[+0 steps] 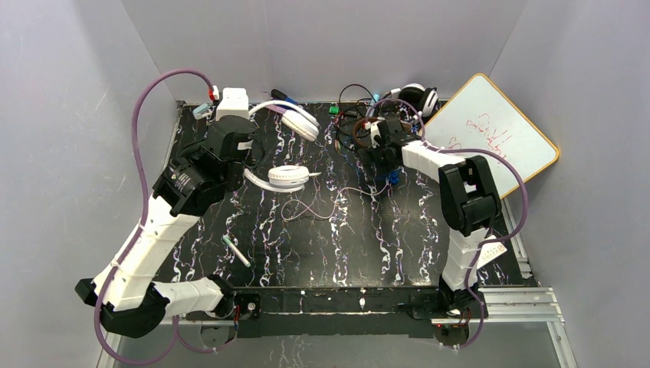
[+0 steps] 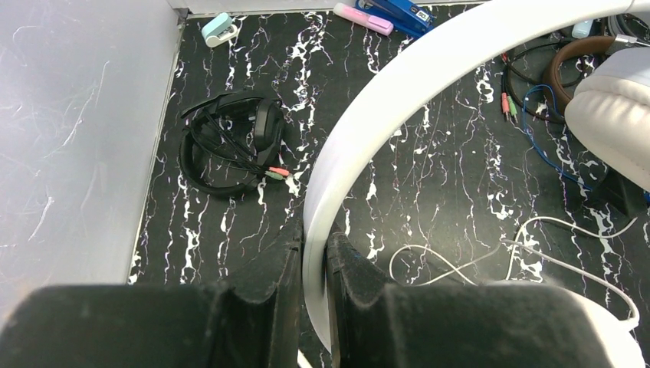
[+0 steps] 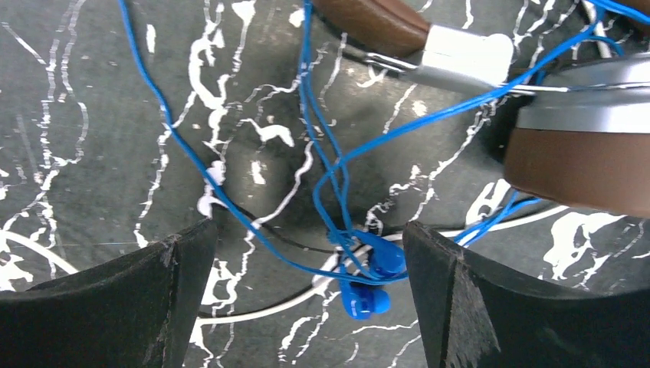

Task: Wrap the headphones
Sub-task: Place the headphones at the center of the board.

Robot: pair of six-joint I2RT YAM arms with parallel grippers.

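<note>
The white headphones (image 1: 288, 178) hang off the table, with my left gripper (image 2: 314, 245) shut on their white headband (image 2: 398, 84). Their thin white cord (image 1: 322, 207) trails in loops across the table. The black headphones (image 2: 234, 142) lie bundled near the wall. The brown-cupped headphones (image 3: 575, 161) lie at the back right among tangled cables. Just in front of them my right gripper (image 3: 308, 230) stands wide open, low over a pair of blue earbuds (image 3: 368, 280) and their blue cable (image 3: 322, 115), gripping nothing. In the top view this gripper (image 1: 383, 172) is beside the brown headphones (image 1: 360, 130).
A whiteboard (image 1: 490, 134) leans at the back right. Another black and white headset (image 1: 414, 96) sits at the back. A pen (image 1: 238, 251) lies at front left, a small teal and white item (image 1: 232, 102) at back left. A blue stapler (image 2: 395, 9) and pink marker (image 2: 362, 19) lie by the wall.
</note>
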